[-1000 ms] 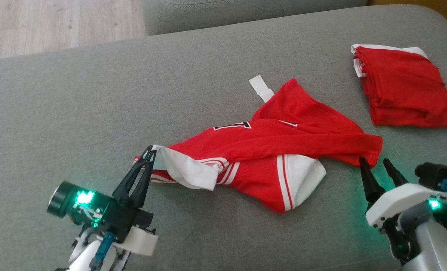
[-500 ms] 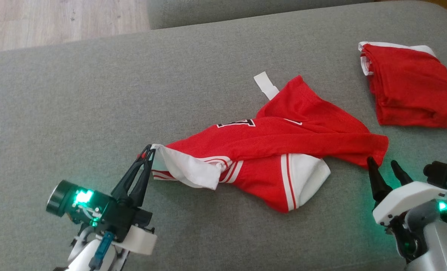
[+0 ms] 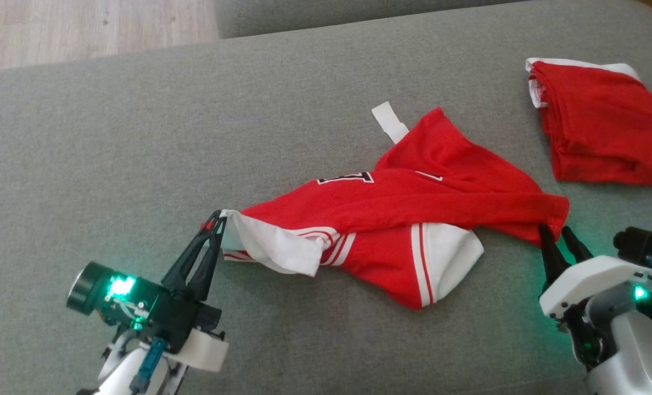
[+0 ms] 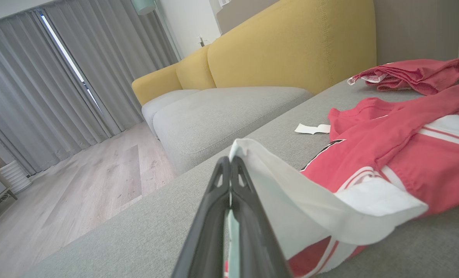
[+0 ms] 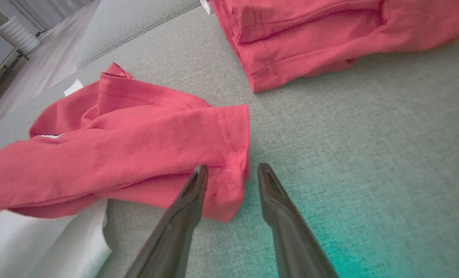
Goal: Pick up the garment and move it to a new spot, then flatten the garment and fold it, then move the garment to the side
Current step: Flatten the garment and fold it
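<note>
1. One red jersey (image 3: 414, 200) with white trim is seen crumpled and twisted in the middle of the grey sofa seat (image 3: 139, 137), not yet flattened.
2. Its white edge at the left end is pinched by the left gripper (image 3: 217, 220), whose fingers are closed on the cloth.
3. Its red hem corner at the right end is straddled by the right gripper (image 5: 231, 170). The fingers stand apart, one on each side, and nothing is clamped.
4. The step in hand is judged to be the second grasp, ahead of spreading the jersey flat. Next, the right fingers must be closed on that corner with every layer caught, then the cloth drawn taut between both grippers.
5. A folded red garment (image 3: 600, 131) lies close by on the right, cut off by the head view's edge. A white label (image 3: 387, 120) lies at the jersey's far edge.
6. The black print is half hidden in a fold and cannot be read. How many layers sit between the right fingers cannot be told.
</note>
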{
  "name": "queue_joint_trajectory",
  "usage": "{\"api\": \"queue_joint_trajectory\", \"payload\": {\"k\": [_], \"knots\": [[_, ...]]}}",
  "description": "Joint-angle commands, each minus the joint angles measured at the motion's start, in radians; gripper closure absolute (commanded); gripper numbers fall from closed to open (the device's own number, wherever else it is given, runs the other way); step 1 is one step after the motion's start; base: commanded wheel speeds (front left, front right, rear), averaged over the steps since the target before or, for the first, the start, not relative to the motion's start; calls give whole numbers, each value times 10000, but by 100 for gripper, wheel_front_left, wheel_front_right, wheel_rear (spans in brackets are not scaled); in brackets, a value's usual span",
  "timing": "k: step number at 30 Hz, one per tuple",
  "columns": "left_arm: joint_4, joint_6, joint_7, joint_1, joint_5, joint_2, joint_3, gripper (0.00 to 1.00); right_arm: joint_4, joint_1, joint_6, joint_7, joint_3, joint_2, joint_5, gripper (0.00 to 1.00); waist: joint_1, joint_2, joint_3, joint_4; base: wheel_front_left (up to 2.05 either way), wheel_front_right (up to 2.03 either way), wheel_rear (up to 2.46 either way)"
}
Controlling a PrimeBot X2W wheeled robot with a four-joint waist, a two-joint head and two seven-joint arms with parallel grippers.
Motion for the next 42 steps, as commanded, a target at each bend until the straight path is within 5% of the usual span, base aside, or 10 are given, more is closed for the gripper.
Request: {"api": "queue_joint_trajectory", "payload": {"k": [1,7,9,19,33,42], "knots": [[-295,-10,-40,-457,78,316,379,100,-159,-380,-7,-157,264,-210,90,46,0,0,17,4,0,0,0],[-292,8,-40,-500,87,361,373,100,157,-624,-7,-359,374,-333,132,65,0,0,88,-8,0,0,0],[-291,20,-40,-514,77,365,375,100,245,-704,-7,-440,442,-376,154,100,0,0,116,-18,0,0,0],[-1418,109,-40,-760,-145,414,1091,100,-684,-872,-7,-932,657,-928,843,100,0,0,-20,-199,0,0,0],[-3137,-1229,3,-3157,-350,1595,2217,100,-6798,-1078,-7,1903,-983,-3076,2884,100,0,0,-1095,-421,0,0,0],[-2821,-2377,658,-5887,-786,2111,2560,100,-7690,-3059,-7,3171,-1584,-3329,2333,100,0,0,-1388,-333,0,0,0]]}}
